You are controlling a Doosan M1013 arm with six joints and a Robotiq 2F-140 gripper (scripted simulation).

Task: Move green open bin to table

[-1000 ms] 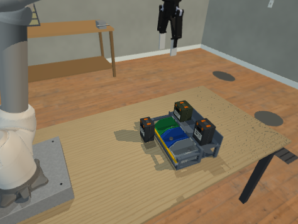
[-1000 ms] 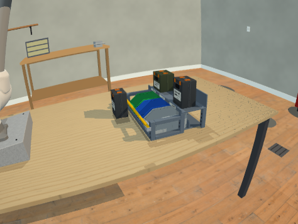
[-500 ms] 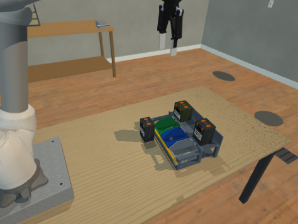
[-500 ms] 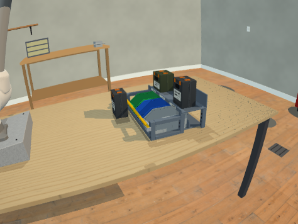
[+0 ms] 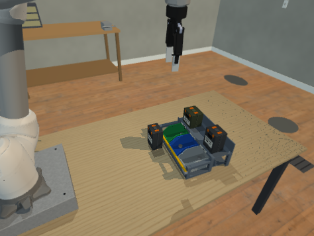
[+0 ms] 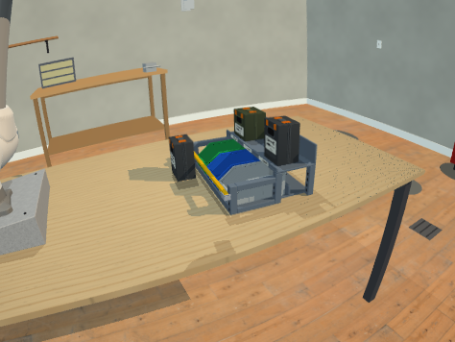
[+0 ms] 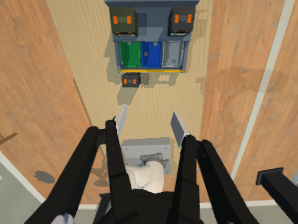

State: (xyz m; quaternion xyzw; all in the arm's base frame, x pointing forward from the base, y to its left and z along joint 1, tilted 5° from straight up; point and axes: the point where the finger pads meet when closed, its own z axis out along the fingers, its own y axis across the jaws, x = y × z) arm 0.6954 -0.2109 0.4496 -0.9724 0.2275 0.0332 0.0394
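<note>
While the gripper point(image 5: 172, 63) point(image 7: 149, 114) hangs in the air with its fingers parted and nothing between them, the shelf point(image 5: 199, 173) point(image 6: 254, 206) point(image 7: 152, 38) stands on the table top point(image 5: 109, 185) point(image 6: 120, 231) point(image 7: 155, 105) as the landmark for everything else. Bare wood stretches from the shelf's yellow front strip point(image 5: 174, 156) point(image 6: 211, 175) point(image 7: 155, 71) toward the robot's base point(image 5: 67, 177) point(image 6: 40, 202) point(image 7: 132, 145), broken by a small black case point(image 5: 155, 136) point(image 6: 182, 158) point(image 7: 131, 80) upright just before the strip, at the green end. A dark green case point(image 5: 193, 117) point(image 6: 250, 124) point(image 7: 123, 21) and a larger black case point(image 5: 214, 138) point(image 6: 282, 140) point(image 7: 182, 21) stand on the shelf's raised rear deck, near its opposite ends. The green open bin point(image 5: 175, 132) point(image 6: 222, 150) point(image 7: 131, 54) sits in the shelf's end place, with the blue bin point(image 5: 185, 144) point(image 6: 236, 161) point(image 7: 151, 54) beside it and the grey bin point(image 5: 195, 157) point(image 6: 247, 174) point(image 7: 173, 54) beyond. It shows sloping side edges and a deep green interior; its parts are too small to tell. Relative to the shelf, the gripper is high above and well apart, so the green bin lies far below the fingertips.
</note>
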